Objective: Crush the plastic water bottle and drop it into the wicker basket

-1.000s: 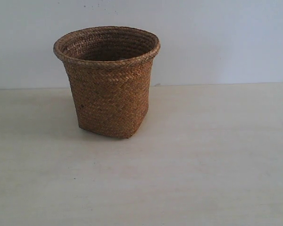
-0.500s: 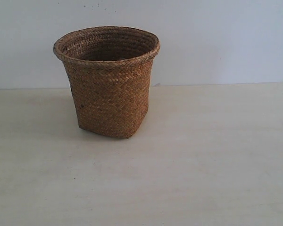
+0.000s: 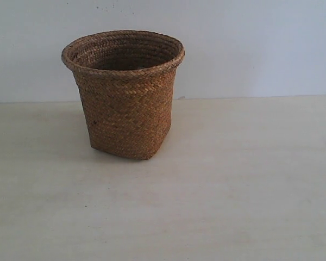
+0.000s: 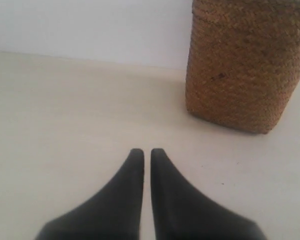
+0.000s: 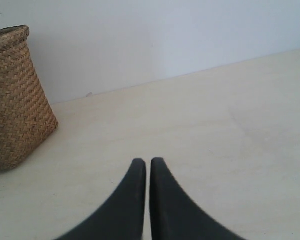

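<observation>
The brown wicker basket [image 3: 125, 92] stands upright on the pale table, left of centre in the exterior view, its inside in shadow. The plastic water bottle is out of view in every frame. Neither arm shows in the exterior view. In the left wrist view my left gripper [image 4: 147, 152] is shut with nothing between its black fingers, well above the table with the basket [image 4: 242, 65] ahead of it. My right gripper [image 5: 147, 162] is likewise shut and empty, with the basket [image 5: 15, 100] off to one side.
A white wall [image 3: 250, 43] rises behind the table's back edge. The light tabletop [image 3: 233, 190] stretches wide in front of and beside the basket.
</observation>
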Available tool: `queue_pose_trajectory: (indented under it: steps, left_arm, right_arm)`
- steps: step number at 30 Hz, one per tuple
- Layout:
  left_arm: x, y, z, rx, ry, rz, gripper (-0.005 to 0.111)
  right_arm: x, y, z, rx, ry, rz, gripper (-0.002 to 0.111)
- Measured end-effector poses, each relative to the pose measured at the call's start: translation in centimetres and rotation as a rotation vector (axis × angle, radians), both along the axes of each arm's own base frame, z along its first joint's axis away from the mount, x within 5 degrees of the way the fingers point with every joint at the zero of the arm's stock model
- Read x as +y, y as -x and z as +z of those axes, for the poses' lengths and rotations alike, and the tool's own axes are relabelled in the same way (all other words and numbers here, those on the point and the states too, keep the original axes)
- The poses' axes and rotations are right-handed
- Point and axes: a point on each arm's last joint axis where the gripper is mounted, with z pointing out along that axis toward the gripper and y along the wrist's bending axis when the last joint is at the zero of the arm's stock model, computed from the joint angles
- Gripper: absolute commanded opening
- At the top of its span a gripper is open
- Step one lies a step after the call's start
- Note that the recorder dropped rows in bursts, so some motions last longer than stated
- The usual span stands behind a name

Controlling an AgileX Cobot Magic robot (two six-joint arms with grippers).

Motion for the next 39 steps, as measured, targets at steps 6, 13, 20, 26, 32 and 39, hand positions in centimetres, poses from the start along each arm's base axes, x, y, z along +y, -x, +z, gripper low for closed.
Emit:
queue_pose_trajectory:
  steps: [6,13,20,26,32,39]
  left_arm:
    - [0.82,-0.05,0.15,-0.020,-0.112,0.067,0.004]
    - [1.01,-0.06,0.22,-0.027,-0.174,0.076,0.004]
    - [1.02,-0.06,0.22,-0.027,-0.176,0.076,0.004]
    - [1.02,-0.06,0.22,-0.027,-0.176,0.076,0.004]
    - [1.02,-0.06,0.22,-0.027,-0.174,0.077,0.004]
    - [1.02,-0.06,0.22,-0.027,-0.174,0.077,0.004]
  right_arm:
    - [0.00,0.00,0.00,0.000,0.000,0.000,0.000]
    - [0.00,0.00,0.00,0.000,0.000,0.000,0.000]
    - [0.00,0.00,0.00,0.000,0.000,0.000,0.000]
    - [0.00,0.00,0.00,0.000,0.000,0.000,0.000]
    - [-0.01,0.00,-0.02,-0.001,0.047,0.006,0.000]
    - [-0.04,-0.08,0.53,-0.077,0.095,-0.014,0.000]
